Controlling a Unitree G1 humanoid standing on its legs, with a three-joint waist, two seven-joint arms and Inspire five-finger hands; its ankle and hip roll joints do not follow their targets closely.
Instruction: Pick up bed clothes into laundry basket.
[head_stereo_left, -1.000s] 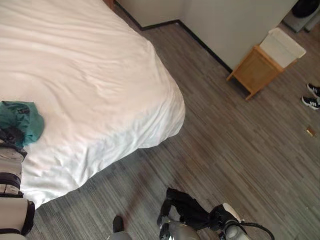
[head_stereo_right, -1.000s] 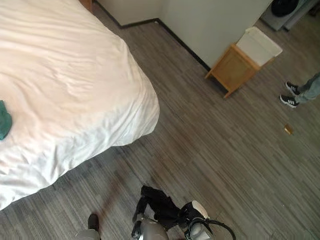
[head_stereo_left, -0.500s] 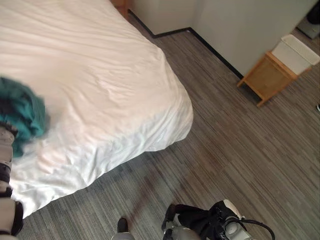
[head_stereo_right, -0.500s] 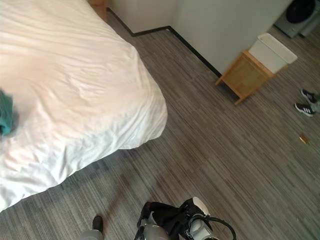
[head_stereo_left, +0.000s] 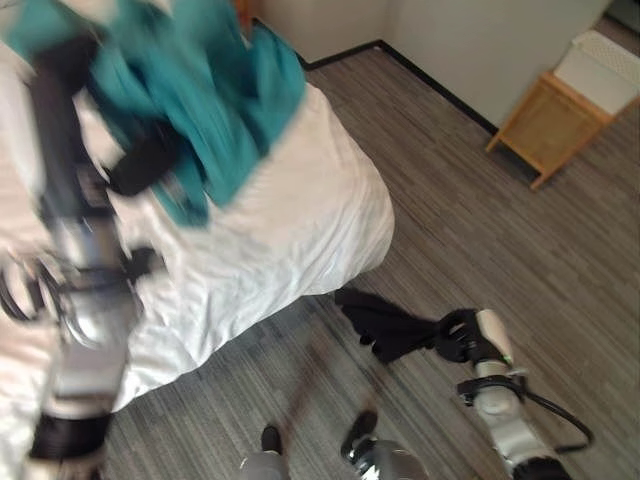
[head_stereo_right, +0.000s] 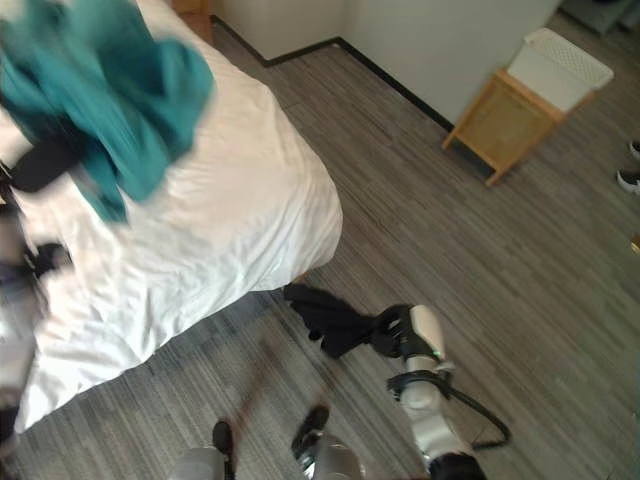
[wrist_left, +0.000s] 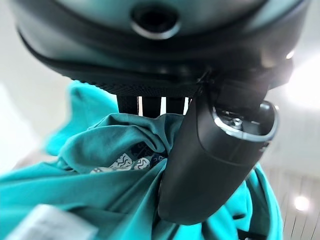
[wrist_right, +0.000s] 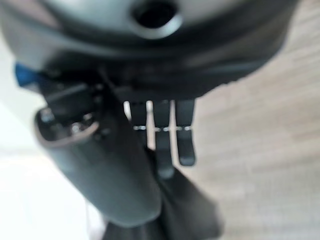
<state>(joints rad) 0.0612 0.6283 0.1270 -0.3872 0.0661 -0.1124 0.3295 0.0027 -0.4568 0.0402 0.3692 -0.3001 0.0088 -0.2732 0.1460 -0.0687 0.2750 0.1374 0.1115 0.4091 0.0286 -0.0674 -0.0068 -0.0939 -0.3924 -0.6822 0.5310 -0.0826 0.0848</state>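
Left robot hand (wrist_left: 210, 165) raised teal garment (head_stereo_left: 190, 90); shape apparently blurred

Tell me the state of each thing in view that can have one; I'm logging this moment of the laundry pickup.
Teal garment: lifted above the bed, bunched, held by the left hand.
Left hand: shut, thumb and fingers curled round the teal garment.
Right hand: fingers curled shut, low over the floor, holding a black garment.
Bed: covered by a rumpled white sheet.
Laundry basket: upright on its wooden stand by the wall; contents cannot be seen.
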